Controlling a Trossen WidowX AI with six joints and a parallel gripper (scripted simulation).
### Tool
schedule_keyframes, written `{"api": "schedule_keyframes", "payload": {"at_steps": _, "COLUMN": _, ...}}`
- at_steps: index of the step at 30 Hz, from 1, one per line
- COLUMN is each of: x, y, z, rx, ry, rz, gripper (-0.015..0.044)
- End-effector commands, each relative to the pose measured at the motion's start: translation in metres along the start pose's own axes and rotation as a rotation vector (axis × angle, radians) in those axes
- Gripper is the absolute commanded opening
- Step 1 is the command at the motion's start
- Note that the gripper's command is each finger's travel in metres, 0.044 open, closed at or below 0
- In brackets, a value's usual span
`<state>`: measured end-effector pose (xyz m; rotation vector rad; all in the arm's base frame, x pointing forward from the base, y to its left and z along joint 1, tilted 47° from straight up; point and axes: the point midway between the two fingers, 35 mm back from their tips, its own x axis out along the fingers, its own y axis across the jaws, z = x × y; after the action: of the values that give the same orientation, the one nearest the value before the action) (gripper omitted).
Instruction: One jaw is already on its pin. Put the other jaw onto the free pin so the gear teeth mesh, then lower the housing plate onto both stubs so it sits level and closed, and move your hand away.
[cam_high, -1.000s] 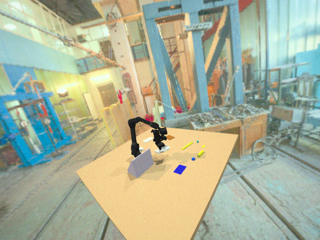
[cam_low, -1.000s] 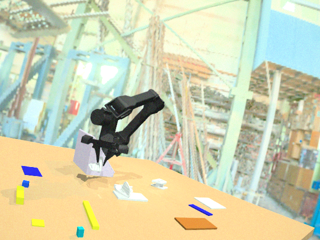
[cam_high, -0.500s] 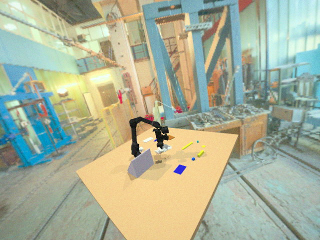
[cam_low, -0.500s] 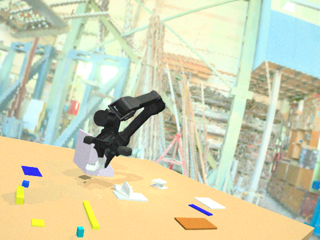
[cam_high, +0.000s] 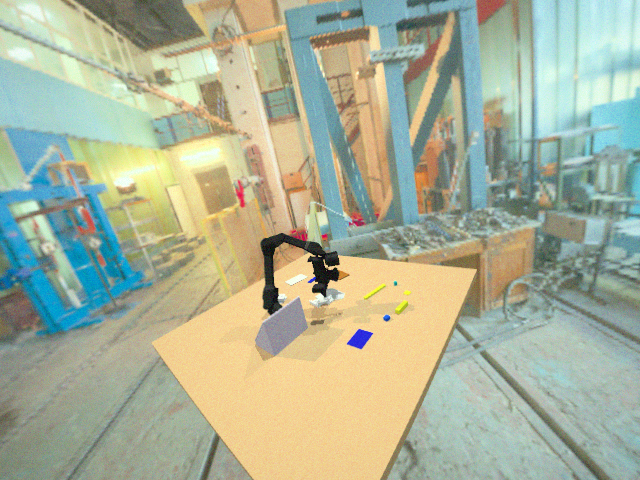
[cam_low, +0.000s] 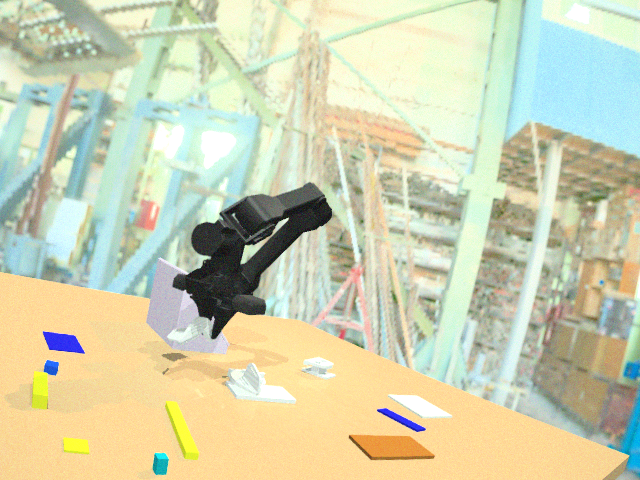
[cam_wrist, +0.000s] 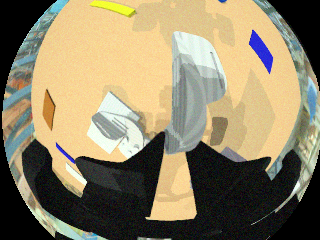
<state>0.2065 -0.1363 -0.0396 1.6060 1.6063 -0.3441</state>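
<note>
Loose jaw (cam_high: 317, 301) (cam_low: 188, 331) (cam_wrist: 190, 95): up off the worktop (cam_high: 330, 397) (cam_low: 118, 403) (cam_wrist: 75, 60), beside the base (cam_low: 275, 393) (cam_wrist: 99, 140), not on its pin. Your pincer (cam_high: 321, 294) (cam_low: 209, 329) (cam_wrist: 175, 136) pinches it by one end; the toothed body reaches out past the tips, so expect it to pivot if it touches anything.

The fitted jaw (cam_low: 252, 379) (cam_wrist: 108, 126) stands on the base. You can't make out the free pin clearly; get a sharper look before you commit.

Carry the loose jaw over the base, high enough to clear the fitted one. Line its hole up with the free pin, square the jaw, and come down slowly. If teeth meet crest to crest, don't press: lift a touch, turn slightly, try again. A hard push could swing the fitted jaw or skid the base. Open only once it seats flat.

Farther out, beyond the base from the yellow bar (cam_high: 374, 291) (cam_low: 181, 429) (cam_wrist: 113, 8), sits a small two-tiered white piece (cam_high: 281, 301) (cam_low: 317, 368), possibly the housing plate. Leave it for afterward.
</note>
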Motion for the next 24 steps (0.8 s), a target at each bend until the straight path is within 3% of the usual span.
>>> {"api": "schedule_keyframes", "payload": {"at_steps": 1, "x": 0.0, "y": 0.005, "z": 0.003, "rx": 0.069, "ry": 0.001, "rz": 0.005, "gripper": 0.0037}}
{"api": "schedule_keyframes", "payload": {"at_steps": 24, "x": -0.001, "y": 0.037, "z": 0.021, "rx": 0.616, "ry": 0.002, "rz": 0.007, "gripper": 0.0037}}
